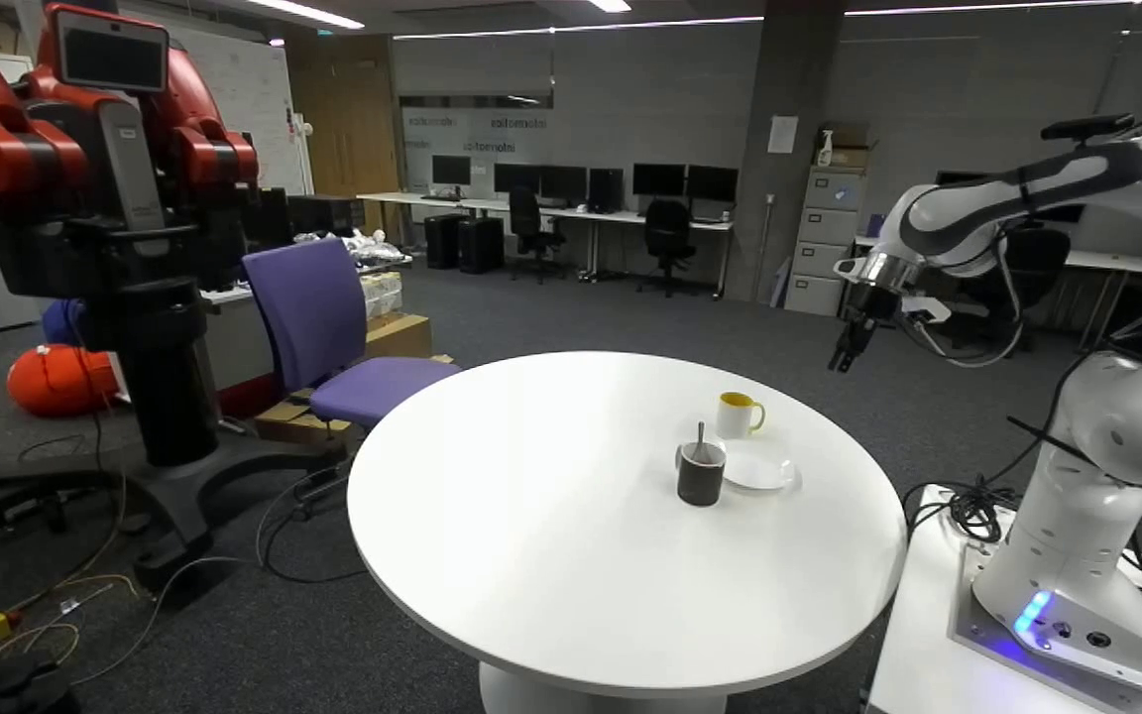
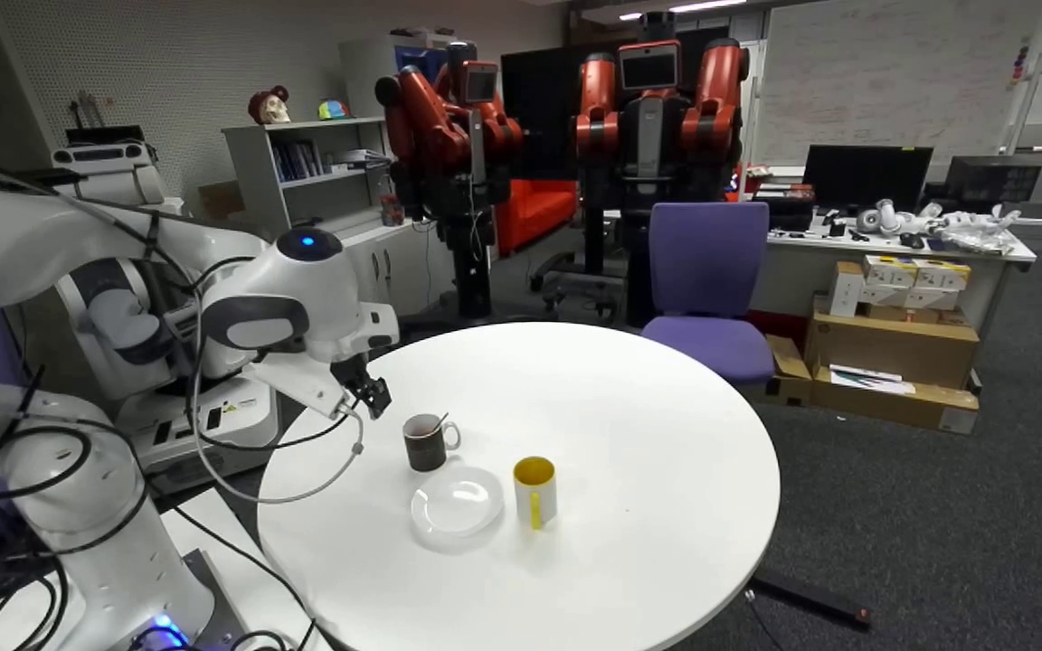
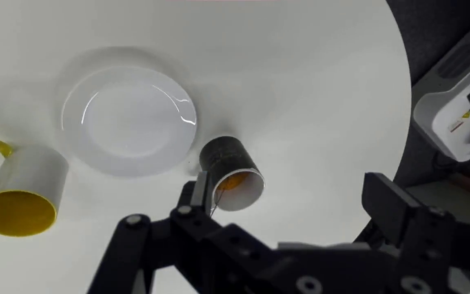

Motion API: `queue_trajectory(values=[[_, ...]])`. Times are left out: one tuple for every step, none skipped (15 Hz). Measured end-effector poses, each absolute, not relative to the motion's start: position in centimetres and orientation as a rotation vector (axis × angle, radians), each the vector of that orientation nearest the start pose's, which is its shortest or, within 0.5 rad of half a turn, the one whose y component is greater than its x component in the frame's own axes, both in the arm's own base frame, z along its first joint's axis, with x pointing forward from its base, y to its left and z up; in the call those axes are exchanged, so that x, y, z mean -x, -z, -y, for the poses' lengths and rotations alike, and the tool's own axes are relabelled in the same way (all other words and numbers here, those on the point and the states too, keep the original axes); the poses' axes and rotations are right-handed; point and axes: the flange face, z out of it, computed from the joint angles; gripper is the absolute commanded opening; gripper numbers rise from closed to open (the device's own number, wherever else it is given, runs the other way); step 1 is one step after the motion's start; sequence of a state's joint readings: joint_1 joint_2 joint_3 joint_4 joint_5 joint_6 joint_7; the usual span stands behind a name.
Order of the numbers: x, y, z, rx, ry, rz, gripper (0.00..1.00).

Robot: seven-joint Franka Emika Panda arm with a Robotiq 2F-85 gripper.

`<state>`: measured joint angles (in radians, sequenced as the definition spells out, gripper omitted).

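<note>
Your gripper (image 3: 288, 183) has its fingers spread wide apart; through the gap you see tabletop and part of the dark mug (image 3: 225, 157). Both exterior views put it higher than the round white table (image 2: 639, 434), apart from everything on it, with that mug nearest. The mug stands upright just beside the white plate (image 3: 129, 118), and the yellow-lined mug (image 3: 35, 175) stands upright near the plate too.

Only your wrist view looks far enough into the dark mug to show an orange-brown patch; whether that is liquid, you cannot tell. The thin utensil (image 1: 701, 434) in it rises plainly in an exterior view, while from the wrist it is just a fine line beside a finger. Both exterior views give you the dark mug's handle; in the wrist view a finger overlaps that mug and you cannot make the handle out. The grey filing cabinet (image 1: 826, 243) appears in an exterior view alone, and so does the bookcase (image 2: 254, 181).

In an exterior view the white plate (image 1: 761, 468) is hard to trace beside the dark mug, its pale rim fading into the table. The yellow-lined mug's handle meets the left edge of your wrist view, and a white base (image 3: 463, 118) is clipped at its right. The fingers are small and dark in both exterior views, so their gap is hard to read there.
</note>
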<state>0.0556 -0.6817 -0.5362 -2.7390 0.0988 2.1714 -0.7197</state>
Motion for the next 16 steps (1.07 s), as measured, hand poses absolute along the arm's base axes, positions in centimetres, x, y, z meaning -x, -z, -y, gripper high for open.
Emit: queue_trajectory(values=[[-32.0, -39.0, 15.7, 2.734, 0.342, 0.389, 1.0], [-32.6, -38.1, 16.6, 2.711, 0.341, 0.384, 1.0], [-33.4, -37.5, 17.1, 2.691, 0.339, 0.376, 1.0], [-34.5, -37.0, 17.4, 2.676, 0.332, 0.371, 1.0], [-35.8, -36.6, 17.5, 2.666, 0.325, 0.367, 1.0], [-37.3, -36.3, 17.4, 2.66, 0.316, 0.363, 1.0], [-38.9, -36.0, 17.2, 2.659, 0.307, 0.36, 1.0], [-40.6, -35.7, 16.9, 2.662, 0.295, 0.358, 1.0], [-42.3, -35.3, 16.5, 2.667, 0.278, 0.358, 1.0], [-43.9, -34.8, 15.9, 2.673, 0.256, 0.363, 1.0], [-45.4, -34.2, 15.3, 2.677, 0.221, 0.378, 1.0], [-46.7, -33.4, 14.5, 2.675, 0.172, 0.404, 1.0], [-47.9, -32.5, 13.7, 2.665, 0.115, 0.434, 1.0], [-48.9, -31.6, 13.0, 2.651, 0.059, 0.466, 1.0], [-49.9, -30.7, 12.2, 2.636, 0.007, 0.5, 1.0], [-50.7, -30.0, 11.6, 2.624, -0.038, 0.533, 1.0]])
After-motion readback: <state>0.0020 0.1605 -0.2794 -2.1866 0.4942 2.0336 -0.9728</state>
